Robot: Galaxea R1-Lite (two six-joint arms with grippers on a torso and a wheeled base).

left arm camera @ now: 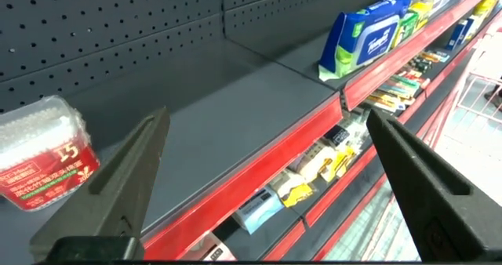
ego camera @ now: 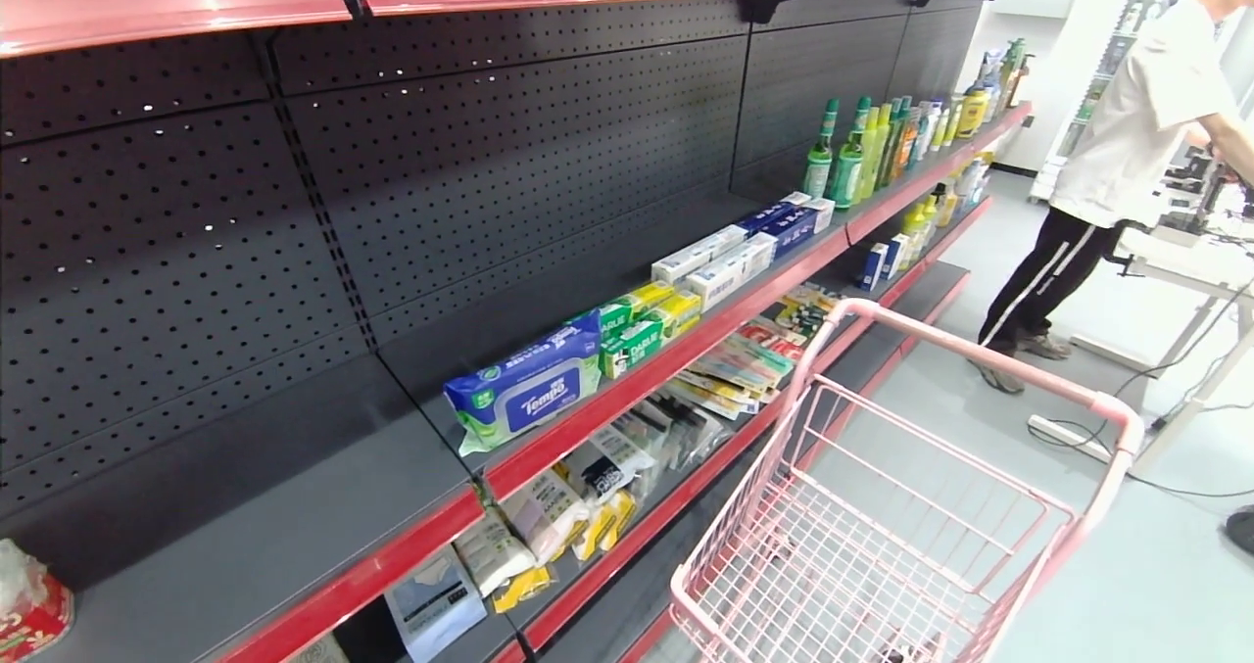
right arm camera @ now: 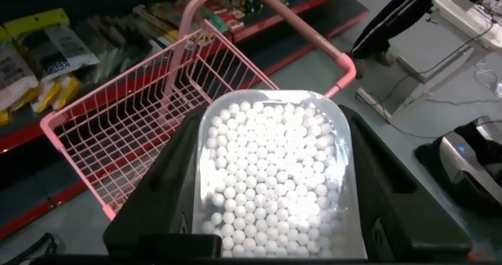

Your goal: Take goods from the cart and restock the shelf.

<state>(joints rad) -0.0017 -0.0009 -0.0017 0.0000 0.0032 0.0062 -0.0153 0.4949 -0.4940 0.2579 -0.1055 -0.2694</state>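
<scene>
Clamping on a clear tub of cotton swabs [right arm camera: 271, 132]: the right pincer [right arm camera: 274, 210], fingers pressing on the tub's 2 long sides, white swab tips facing the wrist camera. Hanging near the pink cart [right arm camera: 149, 116], with the cart's handle beyond the tub; cannot tell whether over the basket or just beside it. Standing wide apart with nothing between its 2 fingers: the left pincer [left arm camera: 267, 116], facing the bare grey shelf board [left arm camera: 259, 100].

Probably carrying at this stage of the restock: 1 tub in the grip, not yet set down. Turning on 1 relation: the open stretch of shelf board [ego camera: 294, 506], lying at the lower left of the head frame, left of the cart [ego camera: 980, 357]. So likely needing a leftward swing of the held tub over the red shelf lip [ego camera: 372, 573]. Running away from the wrist along the fingers: the tub's long axis, so probably going in end first. Sitting nearer that board, yet holding nothing: the left arm.

Showing in the left wrist view: a second tub [left arm camera: 43, 151] of swabs with a red label, upright on the board. Peeking in at the lower left corner of the head frame: that same tub [ego camera: 29, 594]. Lying farther along the shelf toward the frame's centre: a blue pack of wet wipes [ego camera: 524, 384]. Giving the grip itself: the right wrist view. Giving the spacing of cart and shelf: the head view.
</scene>
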